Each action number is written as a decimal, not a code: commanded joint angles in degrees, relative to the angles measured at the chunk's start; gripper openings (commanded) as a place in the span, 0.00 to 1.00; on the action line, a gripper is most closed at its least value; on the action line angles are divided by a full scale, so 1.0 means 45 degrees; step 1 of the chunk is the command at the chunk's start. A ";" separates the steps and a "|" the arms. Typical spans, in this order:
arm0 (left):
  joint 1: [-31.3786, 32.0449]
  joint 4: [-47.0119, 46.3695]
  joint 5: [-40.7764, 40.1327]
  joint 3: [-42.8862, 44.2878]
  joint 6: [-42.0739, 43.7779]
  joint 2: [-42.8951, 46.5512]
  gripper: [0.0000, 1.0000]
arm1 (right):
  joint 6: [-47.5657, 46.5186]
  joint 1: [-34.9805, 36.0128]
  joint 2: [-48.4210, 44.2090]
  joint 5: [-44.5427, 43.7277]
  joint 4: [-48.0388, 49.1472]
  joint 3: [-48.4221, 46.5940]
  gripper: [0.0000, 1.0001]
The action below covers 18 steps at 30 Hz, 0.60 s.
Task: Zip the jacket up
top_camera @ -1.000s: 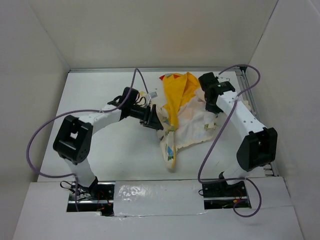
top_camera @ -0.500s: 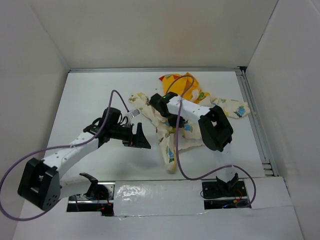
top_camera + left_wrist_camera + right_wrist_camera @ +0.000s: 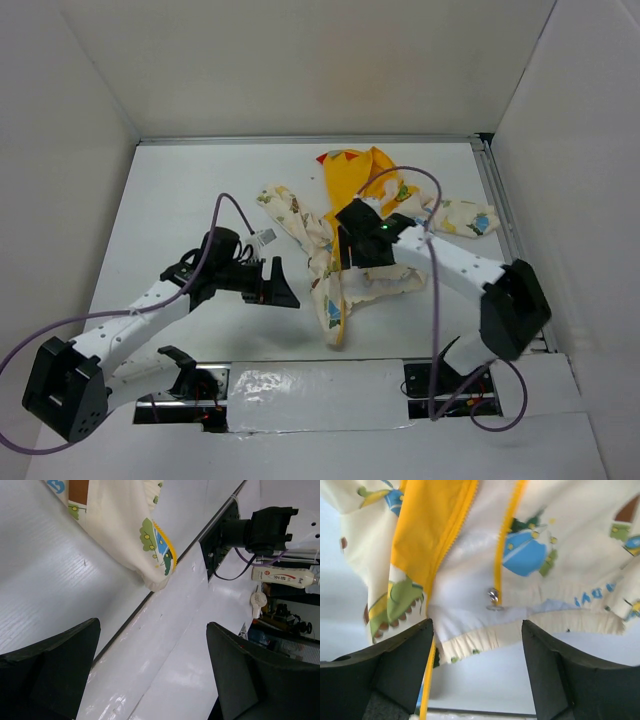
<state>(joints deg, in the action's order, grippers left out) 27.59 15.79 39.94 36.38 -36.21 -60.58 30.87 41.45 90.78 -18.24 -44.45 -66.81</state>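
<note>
1. Tape, silvery and wrinkled (image 3: 300, 385), ran along the near edge between the two arm bases; nothing on it bore on the job.
2. Next out, the left gripper (image 3: 284, 282) hung well above the bare table (image 3: 180, 200) just left of the jacket (image 3: 318, 232), jaws spread wide with nothing between them. Its wrist view showed only the garment's near hem corner (image 3: 152, 555) ahead.
3. The jacket lay crumpled at the table's middle, right of centre, its front open and its yellow lining showing. By my reading the zipping had not begun.
4. Over its middle hung the right gripper (image 3: 477, 624), jaws apart and gripping nothing. Below it lay the metal zip pull (image 3: 493, 596) on one yellow edge, and the other row of teeth (image 3: 454, 532) well apart from it.
5. What was left, I judged: flatten the front, bring the two edges together, seat the pull and draw it up.
6. Farther back, the hood (image 3: 358, 175) and both splayed sleeves (image 3: 468, 215) bunched the cloth. Those folds, and the right arm's purple cable (image 3: 436, 210) looping over the fabric, looked like the main hindrances.
</note>
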 commanded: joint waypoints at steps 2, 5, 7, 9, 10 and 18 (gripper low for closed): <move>0.0429 -0.0735 0.0206 0.0040 0.0097 -0.0249 0.99 | 0.0463 -0.1123 -0.2087 0.1064 0.1908 0.1894 0.79; 0.0897 -0.0697 0.0089 0.0196 0.0136 -0.0503 0.99 | 0.0776 -0.1886 -0.2088 0.1123 0.2218 0.2889 0.78; 0.1093 -0.0716 -0.0029 0.0314 0.0097 -0.0697 0.99 | 0.0698 -0.2238 -0.2010 0.1668 0.2706 0.3204 0.78; 0.1308 -0.0794 -0.0029 0.0392 0.0116 -0.0815 0.99 | 0.0581 -0.2472 -0.1816 0.2059 0.3429 0.3459 0.77; 0.1348 -0.0833 -0.0067 0.0450 0.0116 -0.0951 0.99 | 0.0484 -0.2647 -0.1718 0.2216 0.3838 0.3478 0.76; 0.1856 -0.0853 -0.0419 0.0607 -0.0020 -0.1382 0.99 | 0.0171 -0.3273 -0.0253 0.3017 0.4778 0.3185 0.73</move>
<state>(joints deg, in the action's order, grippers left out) 35.18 13.82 38.41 36.88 -36.25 -66.35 32.88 27.64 87.88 -7.14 -27.88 -50.81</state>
